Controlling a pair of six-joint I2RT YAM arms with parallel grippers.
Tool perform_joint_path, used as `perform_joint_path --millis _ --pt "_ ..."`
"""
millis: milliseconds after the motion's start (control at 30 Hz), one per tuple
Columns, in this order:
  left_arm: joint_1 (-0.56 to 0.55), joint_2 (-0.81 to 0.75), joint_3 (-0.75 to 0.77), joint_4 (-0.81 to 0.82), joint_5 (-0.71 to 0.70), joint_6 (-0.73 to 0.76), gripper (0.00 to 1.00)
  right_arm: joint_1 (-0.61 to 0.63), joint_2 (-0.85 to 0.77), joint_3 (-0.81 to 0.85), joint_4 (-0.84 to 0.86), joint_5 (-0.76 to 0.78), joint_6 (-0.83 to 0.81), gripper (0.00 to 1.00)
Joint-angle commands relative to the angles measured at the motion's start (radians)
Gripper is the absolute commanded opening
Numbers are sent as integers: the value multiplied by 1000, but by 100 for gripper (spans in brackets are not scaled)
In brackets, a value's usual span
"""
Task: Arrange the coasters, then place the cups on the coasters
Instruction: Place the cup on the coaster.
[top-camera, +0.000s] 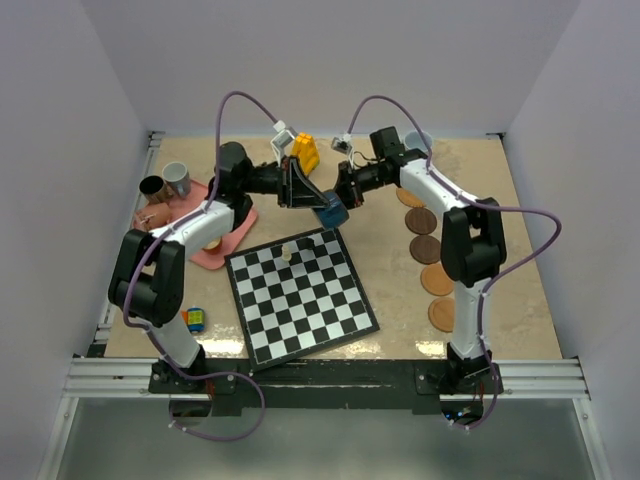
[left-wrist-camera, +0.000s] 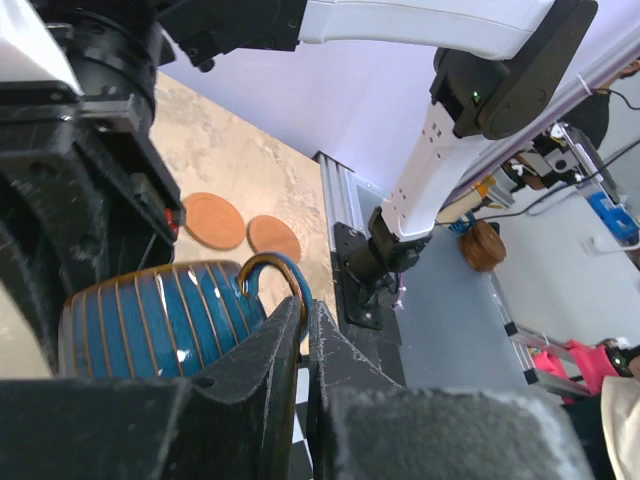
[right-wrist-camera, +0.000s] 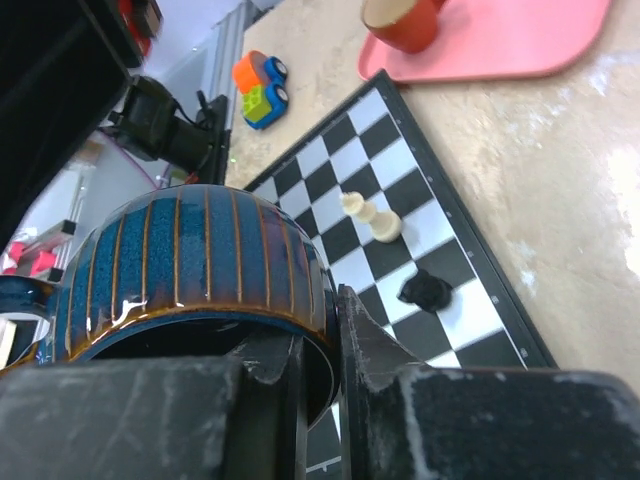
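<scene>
The dark teal cup hangs over the middle of the desk, just past the far edge of the chessboard. The left gripper is pinched on its handle and the right gripper is clamped on its rim wall. A row of coasters runs along the desk's right edge, with the right arm reaching across above it. A white chess piece stands on the board near the cup. A grey cup stands by the pink tray near the far left corner.

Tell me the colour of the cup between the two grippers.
Dark teal cup with thin coppery stripes, clearest in right wrist view.
</scene>
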Motion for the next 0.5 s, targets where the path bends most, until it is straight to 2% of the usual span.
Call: perform_joint_path --millis 0,67,167,200,233,333,467 --pt "35 -29 56 -71 -7 100 4 -82 4 83 -85 -16 -25 0" --pt "42 -40 95 -266 -35 248 6 -120 -3 97 -108 7 -25 0" --pt "43 -33 172 -559 -75 480 7 -170 -60 53 -23 44 47 0" --pt "45 -23 190 -615 -90 526 12 -174 -72 47 -12 64 58 0" --pt "48 -20 203 -659 -101 560 23 -176 -78 42 -7 113 74 0" --pt "52 -39 217 -704 -179 613 40 -180 -104 42 -4 292 125 0" --pt "54 -77 234 -693 -356 613 50 -208 -177 4 100 557 284 0"
